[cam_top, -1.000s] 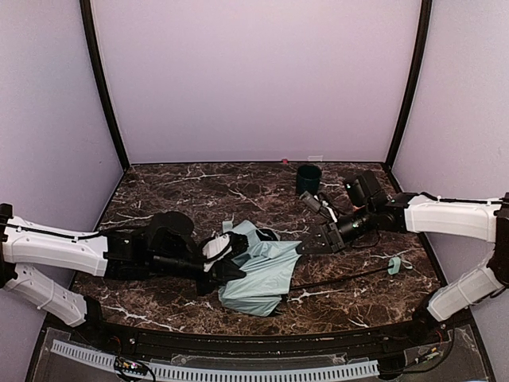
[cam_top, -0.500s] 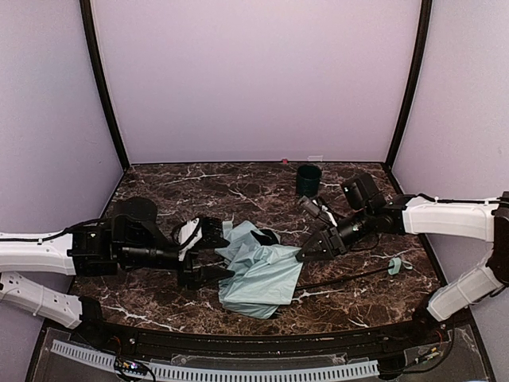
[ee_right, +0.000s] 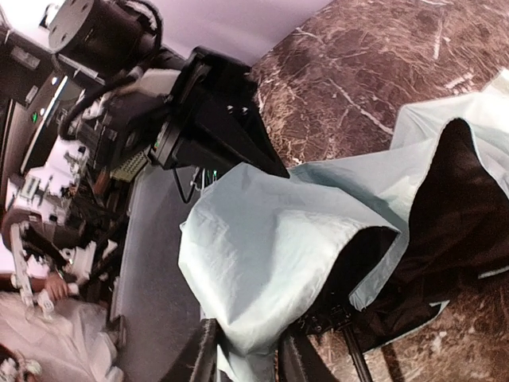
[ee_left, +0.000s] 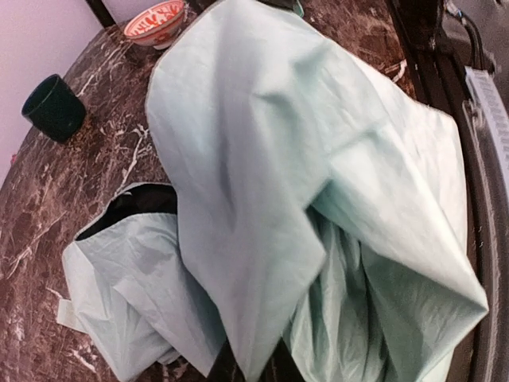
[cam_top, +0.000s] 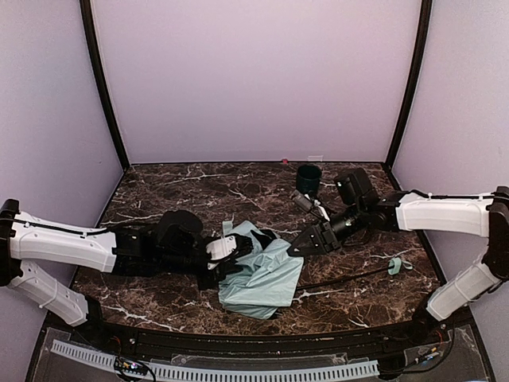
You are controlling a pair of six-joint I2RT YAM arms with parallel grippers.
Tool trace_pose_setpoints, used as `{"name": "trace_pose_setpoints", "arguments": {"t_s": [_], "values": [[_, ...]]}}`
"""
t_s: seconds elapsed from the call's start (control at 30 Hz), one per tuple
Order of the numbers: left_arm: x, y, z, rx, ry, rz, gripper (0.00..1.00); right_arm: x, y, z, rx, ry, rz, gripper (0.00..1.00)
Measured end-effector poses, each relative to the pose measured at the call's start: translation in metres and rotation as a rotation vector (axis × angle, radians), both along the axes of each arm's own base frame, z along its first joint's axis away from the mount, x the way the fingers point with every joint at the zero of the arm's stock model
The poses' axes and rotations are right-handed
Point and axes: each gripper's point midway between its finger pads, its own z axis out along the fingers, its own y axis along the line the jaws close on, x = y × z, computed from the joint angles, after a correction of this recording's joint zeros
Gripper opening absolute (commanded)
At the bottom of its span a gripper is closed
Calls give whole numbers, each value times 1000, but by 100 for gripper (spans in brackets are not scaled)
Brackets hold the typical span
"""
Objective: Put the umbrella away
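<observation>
The umbrella (cam_top: 262, 274) lies half collapsed on the marble table, a crumpled heap of pale mint fabric with its black underside (ee_right: 453, 199) showing. Its thin black shaft (cam_top: 342, 278) runs right to the small mint handle (cam_top: 394, 265). My left gripper (cam_top: 232, 256) is at the canopy's left edge, and in the left wrist view a fold of the fabric (ee_left: 262, 199) runs down between its shut dark fingers (ee_left: 225, 368). At the canopy's right edge, my right gripper (cam_top: 296, 248) is shut on another fold (ee_right: 262, 263), which rises from between its fingers (ee_right: 199, 350).
A dark green cup (cam_top: 308, 178) stands near the back wall, behind the right arm, and it also shows as the cup (ee_left: 53, 107) in the left wrist view. Cables (cam_top: 318, 205) trail near the right wrist. The table's black front rim (cam_top: 238, 338) runs just below the umbrella.
My left gripper drew back and opened, then came in again and shut on the canopy's left side. My right gripper shifted left and up along the canopy's right edge, with fabric between its fingers.
</observation>
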Motion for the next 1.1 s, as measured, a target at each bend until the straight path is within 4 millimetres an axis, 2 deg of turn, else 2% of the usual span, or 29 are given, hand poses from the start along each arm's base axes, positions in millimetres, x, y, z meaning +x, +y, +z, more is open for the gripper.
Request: {"name": "trace_pose_setpoints", "arguments": {"t_s": [0.07, 0.17, 0.27, 0.33, 0.43, 0.57, 0.6, 0.73, 0.77, 0.83, 0.9, 0.97, 1.1], "values": [[0, -4, 6, -26, -10, -10, 0, -1, 3, 4, 19, -2, 10, 0], [1, -5, 15, -60, -35, -16, 0, 1, 4, 10, 35, -5, 4, 0], [3, 3, 22, -89, -59, 0, 0, 10, -2, 13, 42, -12, -26, 0], [7, 10, 31, -123, -84, 21, 0, 15, -12, 9, 44, -7, -51, 0], [13, 11, 44, -168, -115, 41, 0, 12, -19, -3, 26, 11, -50, 0], [13, 12, 41, -165, -112, 46, 0, 6, -20, -6, 34, 14, -30, 0], [13, 12, 40, -165, -111, 46, 3, 6, -20, -5, 38, 12, -27, 0], [19, 15, 33, -136, -108, 67, 51, 2, -15, -1, 54, 9, -14, 0], [22, 15, 29, -123, -101, 83, 58, 1, -14, 0, 58, 11, -12, 0], [30, 15, 26, -99, -97, 115, 66, 1, -11, 2, 63, 11, -13, 0], [38, 14, 30, -91, -99, 151, 71, 0, -9, 3, 68, 10, -12, 3], [39, 15, 42, -110, -105, 165, 75, 0, -8, 4, 67, 15, -15, 17], [28, 22, 76, -201, -105, 146, 75, 1, -11, -2, 20, 14, -25, 46]]}}
